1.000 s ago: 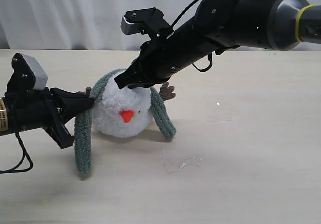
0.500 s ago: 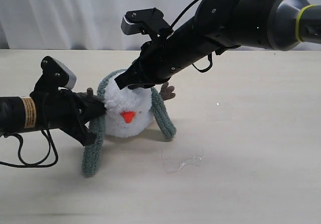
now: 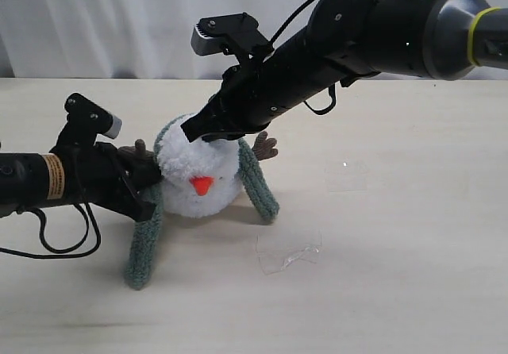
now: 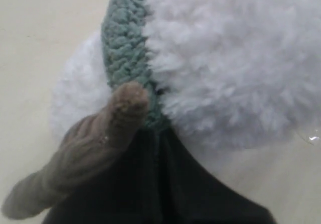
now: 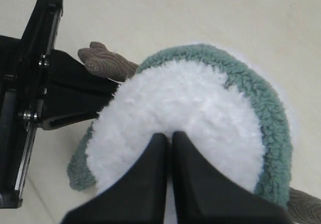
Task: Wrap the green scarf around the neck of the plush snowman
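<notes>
The plush snowman [image 3: 198, 171] lies on the table, its orange nose [image 3: 201, 184] facing the camera. The green scarf [image 3: 143, 243] arches behind its head, one tail trailing to the front left and the other tail [image 3: 260, 181] hanging at the right. My left gripper [image 3: 151, 186] is shut on the scarf [image 4: 125, 48] beside a brown twig arm [image 4: 100, 143], right where the strip meets the white fluff. My right gripper [image 3: 198, 132] comes from above and is shut on the snowman's head fluff [image 5: 180, 103]; its fingertips [image 5: 170, 136] pinch the pile. The neck is hidden under the scarf [image 5: 263, 113].
A crumpled scrap of clear plastic [image 3: 290, 255] lies on the tan table [image 3: 397, 211] in front of the snowman to the right. A white curtain [image 3: 95, 21] closes the back. The left gripper [image 5: 45, 98] shows in the right wrist view beside the same twig arm.
My left arm has pushed in toward the snowman and rolled its wrist, carrying the scarf's left part with it; the left tail has swung slightly. The right arm has stayed put.
</notes>
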